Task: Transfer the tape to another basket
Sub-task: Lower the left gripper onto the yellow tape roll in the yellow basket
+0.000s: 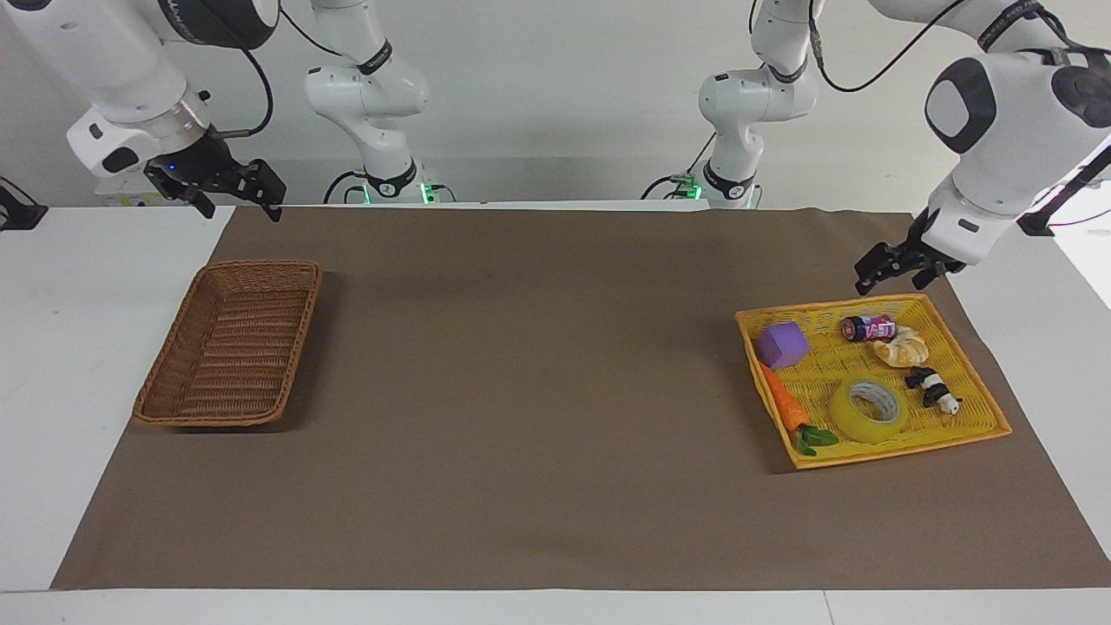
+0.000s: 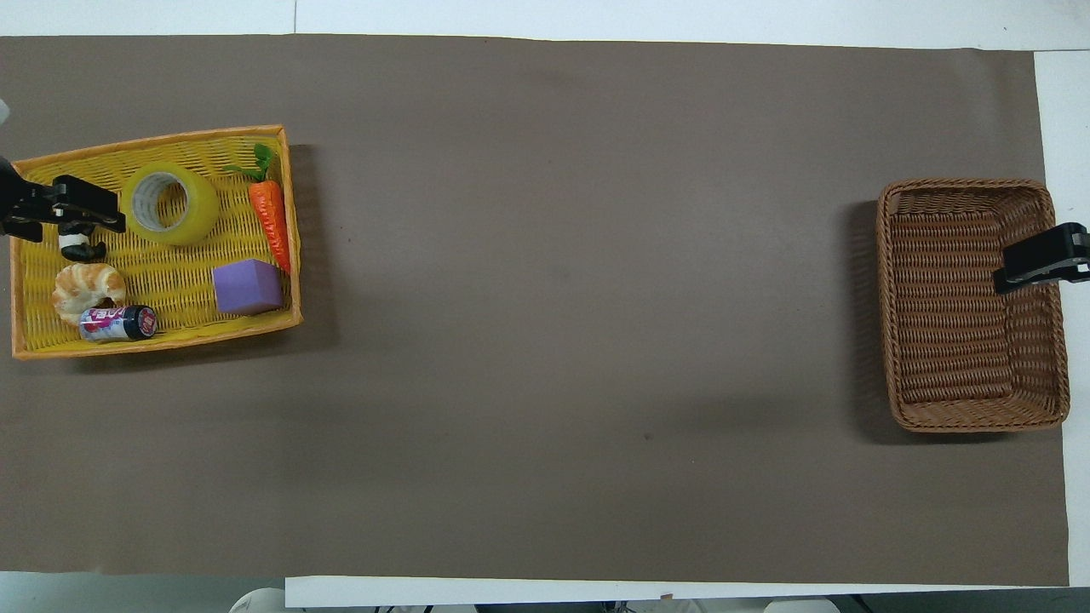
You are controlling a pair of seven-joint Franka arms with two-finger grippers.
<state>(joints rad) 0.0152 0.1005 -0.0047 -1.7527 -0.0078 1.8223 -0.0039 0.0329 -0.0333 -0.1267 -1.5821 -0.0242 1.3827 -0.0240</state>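
Observation:
The tape [image 1: 868, 410] [image 2: 170, 204], a yellow roll with a white core, lies flat in the bright yellow tray [image 1: 885, 457] [image 2: 153, 337] at the left arm's end of the table. My left gripper [image 1: 890, 282] [image 2: 77, 223] hangs open and empty in the air over the tray, clear of the tape. The brown wicker basket [image 1: 260, 266] [image 2: 962, 184] sits at the right arm's end with nothing in it. My right gripper [image 1: 243, 208] waits open and raised above the basket.
With the tape in the yellow tray lie a purple cube [image 1: 783, 344], a toy carrot [image 1: 784, 406], a small can [image 1: 868, 328], a croissant [image 1: 901, 348] and a panda figure [image 1: 933, 388]. A brown mat [image 1: 538, 365] covers the table between tray and basket.

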